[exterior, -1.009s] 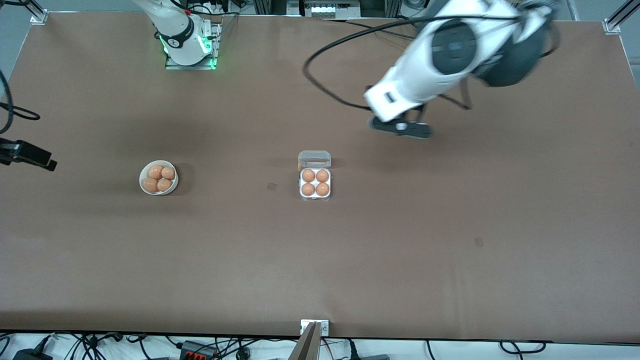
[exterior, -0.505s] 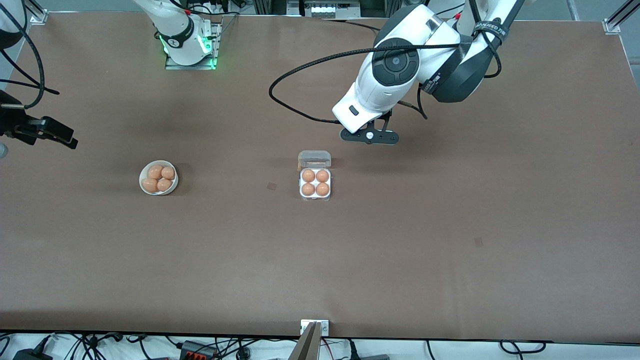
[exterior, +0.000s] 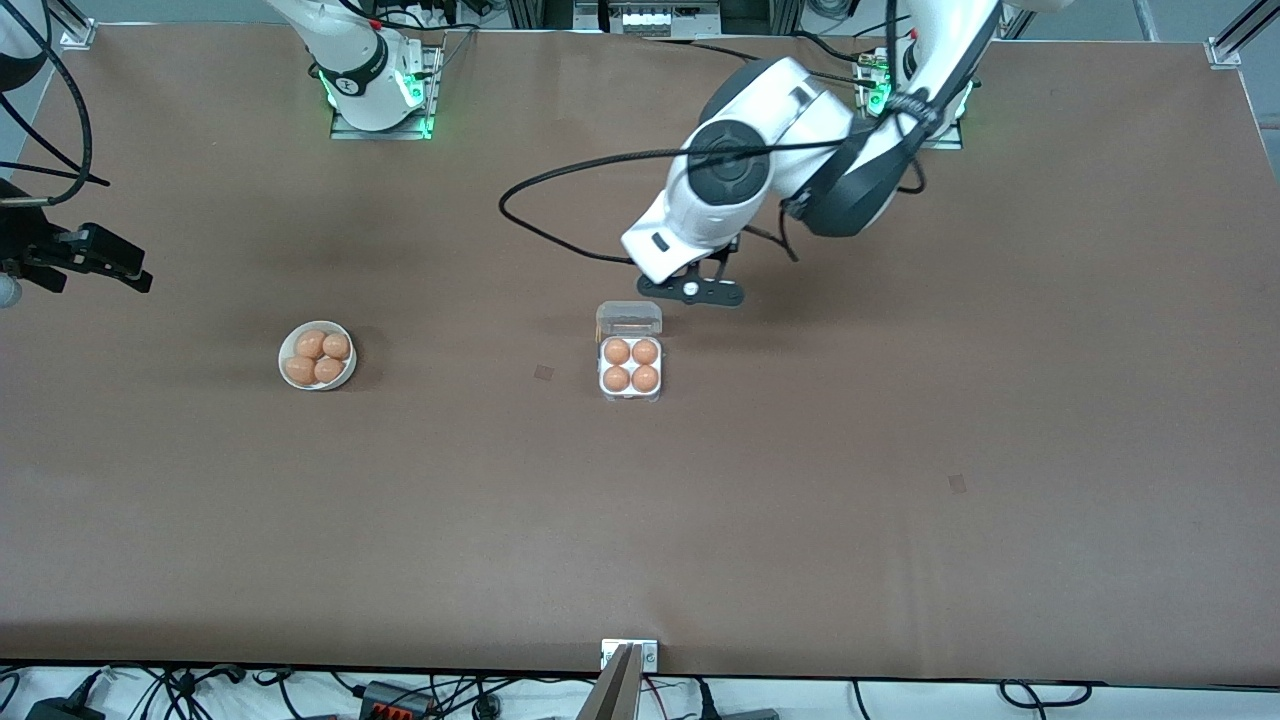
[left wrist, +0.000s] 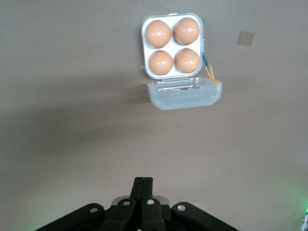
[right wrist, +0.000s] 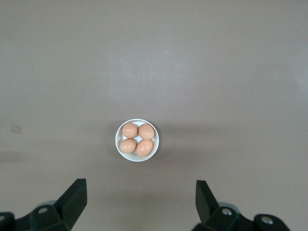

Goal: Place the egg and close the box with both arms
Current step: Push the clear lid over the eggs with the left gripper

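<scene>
Facing the robots, the front view showed the box (exterior: 630, 352) mid-table, four eggs (exterior: 631, 365) seated, lid (exterior: 629, 318) upright; the left gripper (exterior: 700, 291) hung just beside it. Its wrist view showed jaws pinched together. Thin, springy plastic: push the lid's top edge gently. The right gripper (right wrist: 139, 202), spread wide, waited over the bowl (right wrist: 136, 140).

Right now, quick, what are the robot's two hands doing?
Left gripper: fingers shut, holding nothing, over the table by the box.
Right gripper: fingers open, empty, above the bowl.
</scene>
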